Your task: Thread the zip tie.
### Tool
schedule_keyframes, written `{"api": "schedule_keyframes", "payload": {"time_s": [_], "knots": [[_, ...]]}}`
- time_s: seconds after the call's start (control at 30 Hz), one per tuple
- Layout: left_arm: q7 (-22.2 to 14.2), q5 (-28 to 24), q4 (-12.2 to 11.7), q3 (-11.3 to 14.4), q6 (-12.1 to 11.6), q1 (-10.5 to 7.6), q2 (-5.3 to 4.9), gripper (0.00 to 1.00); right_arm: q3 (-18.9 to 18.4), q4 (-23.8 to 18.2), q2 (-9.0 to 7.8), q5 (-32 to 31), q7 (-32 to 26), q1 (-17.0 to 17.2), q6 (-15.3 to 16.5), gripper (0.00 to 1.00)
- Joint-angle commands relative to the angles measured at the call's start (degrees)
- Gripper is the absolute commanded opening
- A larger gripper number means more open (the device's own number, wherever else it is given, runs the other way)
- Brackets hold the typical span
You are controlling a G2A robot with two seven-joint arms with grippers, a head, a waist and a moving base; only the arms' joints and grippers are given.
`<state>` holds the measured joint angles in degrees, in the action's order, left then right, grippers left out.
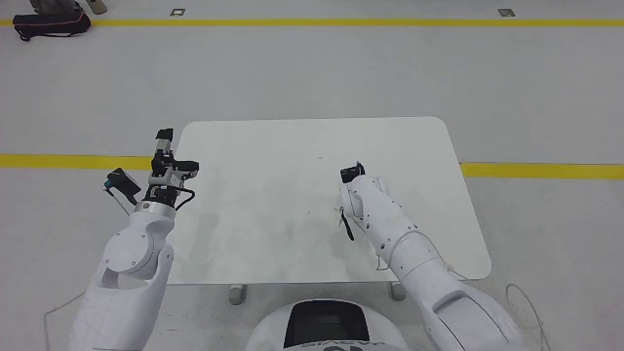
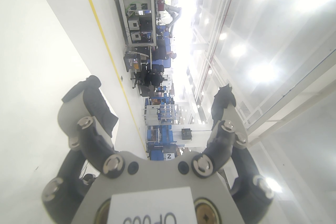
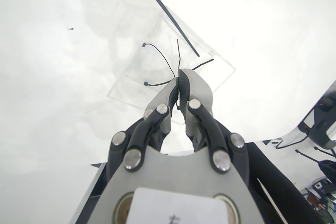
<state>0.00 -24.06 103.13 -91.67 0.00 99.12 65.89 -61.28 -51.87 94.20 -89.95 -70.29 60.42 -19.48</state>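
Observation:
My right gripper [image 3: 179, 72] is shut on a thin black zip tie [image 3: 179, 51], whose end sticks out straight past the fingertips. It hangs just above a clear plastic sheet [image 3: 221, 62] lying on the white table [image 1: 292, 156]. A thicker black zip tie [image 3: 170, 17] lies straight across that sheet, and a curved thin tie [image 3: 160, 53] lies beside the fingertips. In the top view the right gripper [image 1: 344, 219] points down near the table's middle front. My left gripper [image 2: 157, 87] is open with nothing in it, held at the table's left edge [image 1: 164, 151] and facing out into the room.
A small dark speck [image 3: 70, 29] and faint marks lie on the table beyond the sheet. Yellow floor lines [image 1: 546, 170] run behind and beside the table. A dark bag [image 1: 49, 21] lies on the floor far to the left.

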Motion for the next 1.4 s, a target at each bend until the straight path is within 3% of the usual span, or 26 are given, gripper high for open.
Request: {"api": "schedule_keyframes", "payload": {"time_s": [0.0, 0.2, 0.4, 0.8, 0.9, 1.03, 1.13, 1.37], "knots": [[0.0, 0.0, 0.0, 0.0, 0.0, 0.00, 0.00, 1.00, -0.1, -0.5, 0.01, 0.0, 0.2, 0.1, 0.0, 0.00], [0.0, 0.0, 0.0, 0.0, 0.0, 0.00, 0.00, 1.00, -0.8, -4.0, -0.49, 0.0, -0.7, 1.3, 0.0, 0.00], [0.0, 0.0, 0.0, 0.0, 0.0, 0.00, 0.00, 1.00, -1.7, -10.6, -1.83, 0.0, -2.7, 3.8, 0.0, 0.00], [0.0, 0.0, 0.0, 0.0, 0.0, 0.00, 0.00, 1.00, -5.9, -30.8, -5.15, 0.0, -8.2, 11.8, 0.0, 0.00], [0.0, 0.0, 0.0, 0.0, 0.0, 0.00, 0.00, 1.00, -8.1, -34.7, -5.44, 2.9, -8.7, 13.4, 1.4, 0.00], [0.0, 0.0, 0.0, 0.0, 0.0, 0.00, 0.00, 1.00, -12.0, -35.6, -5.81, 10.2, -7.8, 13.7, 5.7, 0.00], [0.0, 0.0, 0.0, 0.0, 0.0, 0.00, 0.00, 1.00, -14.3, -35.5, -6.12, 17.1, -5.9, 13.3, 11.6, 0.00], [0.0, 0.0, 0.0, 0.0, 0.0, 0.00, 0.00, 1.00, -14.5, -35.5, -6.16, 17.8, -5.7, 13.3, 12.2, 0.00]]}}
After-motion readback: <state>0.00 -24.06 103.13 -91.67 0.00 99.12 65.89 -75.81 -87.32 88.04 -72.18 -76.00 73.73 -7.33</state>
